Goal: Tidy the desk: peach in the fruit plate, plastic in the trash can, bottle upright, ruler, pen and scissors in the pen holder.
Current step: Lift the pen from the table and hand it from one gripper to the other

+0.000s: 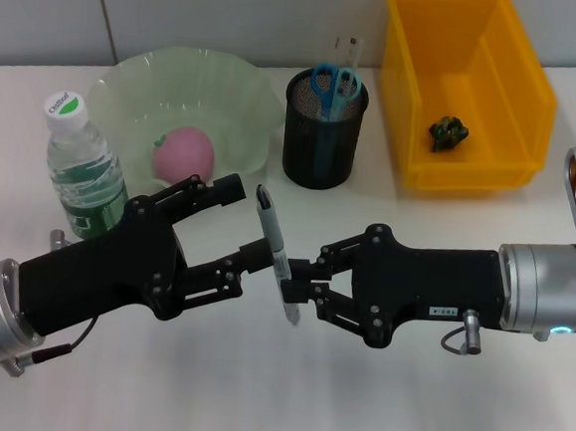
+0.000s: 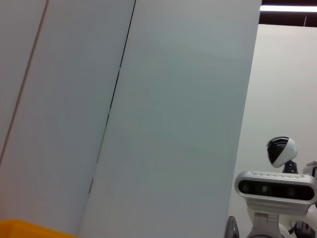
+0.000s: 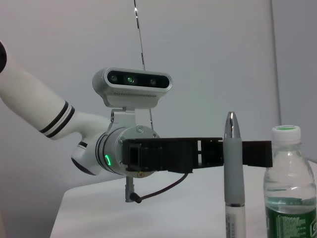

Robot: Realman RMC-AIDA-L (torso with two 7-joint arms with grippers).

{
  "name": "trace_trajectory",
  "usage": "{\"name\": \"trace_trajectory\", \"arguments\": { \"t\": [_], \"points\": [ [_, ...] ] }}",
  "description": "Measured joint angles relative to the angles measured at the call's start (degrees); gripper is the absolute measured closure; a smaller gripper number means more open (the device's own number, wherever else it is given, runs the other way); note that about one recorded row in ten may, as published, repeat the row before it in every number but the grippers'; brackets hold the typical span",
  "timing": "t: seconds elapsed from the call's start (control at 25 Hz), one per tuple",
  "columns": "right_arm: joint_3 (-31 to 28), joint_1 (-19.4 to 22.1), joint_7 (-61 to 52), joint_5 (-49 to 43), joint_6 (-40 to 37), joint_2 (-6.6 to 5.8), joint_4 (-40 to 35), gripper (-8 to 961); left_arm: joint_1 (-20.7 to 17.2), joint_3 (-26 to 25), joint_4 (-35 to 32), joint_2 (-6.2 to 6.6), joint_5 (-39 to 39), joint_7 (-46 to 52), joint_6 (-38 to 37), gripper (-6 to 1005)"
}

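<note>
My right gripper (image 1: 301, 282) is shut on the lower part of a grey pen (image 1: 276, 257), holding it nearly upright above the table. My left gripper (image 1: 253, 220) is open, and its lower finger (image 1: 258, 257) reaches up to the pen from the left. In the right wrist view the pen (image 3: 233, 173) stands in front of the left gripper's dark fingers (image 3: 198, 152). The pink peach (image 1: 184, 154) lies in the green plate (image 1: 129, 75). The bottle (image 1: 82, 167) stands upright. The black mesh pen holder (image 1: 323, 138) holds blue scissors (image 1: 335, 82) and a ruler (image 1: 353, 49). Crumpled plastic (image 1: 448, 132) lies in the yellow bin (image 1: 521, 104).
The bottle (image 3: 290, 188) stands close behind the left arm. The pen holder is just behind the pen, and the yellow bin is at the back right. The left wrist view shows mostly wall, with a yellow bin corner (image 2: 20, 229).
</note>
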State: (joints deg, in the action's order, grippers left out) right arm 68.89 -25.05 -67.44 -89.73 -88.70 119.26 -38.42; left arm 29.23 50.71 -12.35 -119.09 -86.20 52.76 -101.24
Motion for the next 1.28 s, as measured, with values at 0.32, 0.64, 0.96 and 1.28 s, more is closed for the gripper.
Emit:
{"name": "trace_trajectory", "arguments": {
  "t": [0.32, 0.64, 0.96, 1.28],
  "points": [
    [0.06, 0.00, 0.12, -0.30, 0.04, -0.01, 0.29, 786, 1.02, 2.50, 0.51, 0.00, 0.31, -0.20, 0.62, 186],
    [-0.14, 0.11, 0.33, -0.51, 0.12, -0.16, 0.96, 780, 1.51, 2.81, 1.19, -0.03, 0.33, -0.69, 1.38, 187],
    [0.01, 0.27, 0.60, -0.53, 0.19, -0.26, 1.07, 774, 1.95, 2.87, 1.71, -0.09, 0.17, -0.79, 1.41, 246],
    [0.08, 0.27, 0.70, -0.53, 0.20, -0.27, 1.07, 768, 3.02, 3.61, 2.69, -0.09, 0.09, -0.98, 2.14, 337]
  ]
}}
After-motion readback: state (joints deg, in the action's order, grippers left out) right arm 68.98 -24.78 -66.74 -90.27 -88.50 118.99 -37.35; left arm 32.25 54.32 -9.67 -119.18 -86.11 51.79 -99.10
